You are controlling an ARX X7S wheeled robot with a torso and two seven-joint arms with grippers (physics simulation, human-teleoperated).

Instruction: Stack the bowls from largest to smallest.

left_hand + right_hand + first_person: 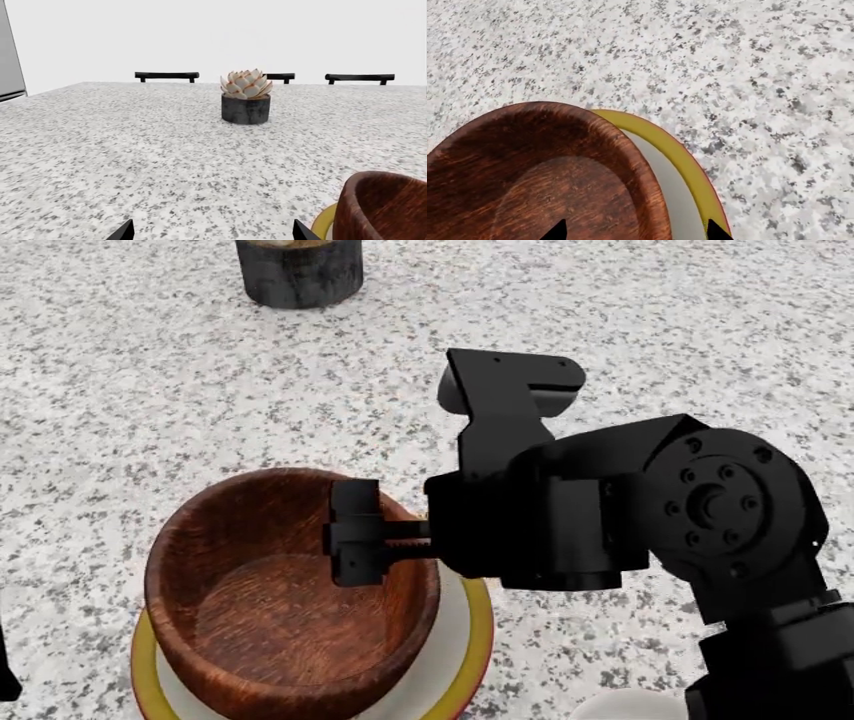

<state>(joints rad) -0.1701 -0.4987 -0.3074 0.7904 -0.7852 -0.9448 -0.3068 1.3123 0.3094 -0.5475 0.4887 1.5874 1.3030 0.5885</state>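
The dark-brown wooden bowl [287, 590] sits inside the cream bowl with the yellow rim [461, 640] on the speckled table. My right gripper [358, 532] is open at the wooden bowl's right rim. In the right wrist view [636, 232] one fingertip is over the wooden bowl's inside [527, 190] and the other over the cream bowl's yellow rim [694, 175]. My left gripper [212, 232] is open and empty over bare table, with the wooden bowl [383, 207] close beside it. The red bowl is not clearly visible; a pale rounded edge [627, 705] shows under my right arm.
A succulent in a dark cylindrical pot [245, 107] stands farther back on the table, also at the top of the head view [299, 270]. Black chair backs [167, 76] line the far edge. A grey panel [10, 60] stands at one side.
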